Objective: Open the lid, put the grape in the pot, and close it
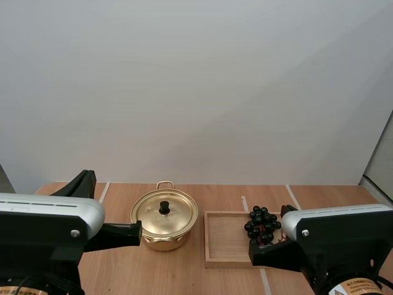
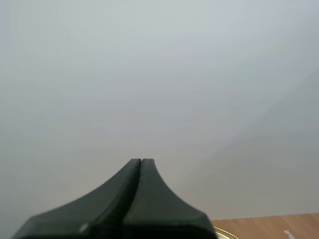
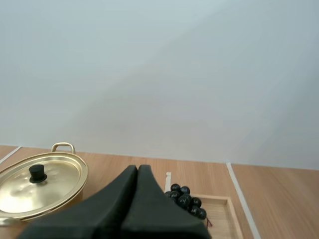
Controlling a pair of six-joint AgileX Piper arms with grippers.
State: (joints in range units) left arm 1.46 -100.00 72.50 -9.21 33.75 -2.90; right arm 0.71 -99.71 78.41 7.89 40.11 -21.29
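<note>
A gold pot (image 1: 163, 236) stands on the wooden table with its lid (image 1: 164, 212) on, a black knob (image 1: 164, 207) at the lid's middle. To its right a bunch of dark grapes (image 1: 262, 224) lies in a shallow wooden tray (image 1: 224, 246). My left gripper (image 2: 141, 161) is shut, its fingers together as one wedge, near the pot's left side. My right gripper (image 3: 138, 168) is shut too, held back from the grapes (image 3: 187, 199) and the pot (image 3: 42, 186), which lie beyond its tips.
The table (image 1: 319, 195) has light tape lines across it. A plain pale wall rises behind it. Both arms' white and black housings sit at the near edge, left and right.
</note>
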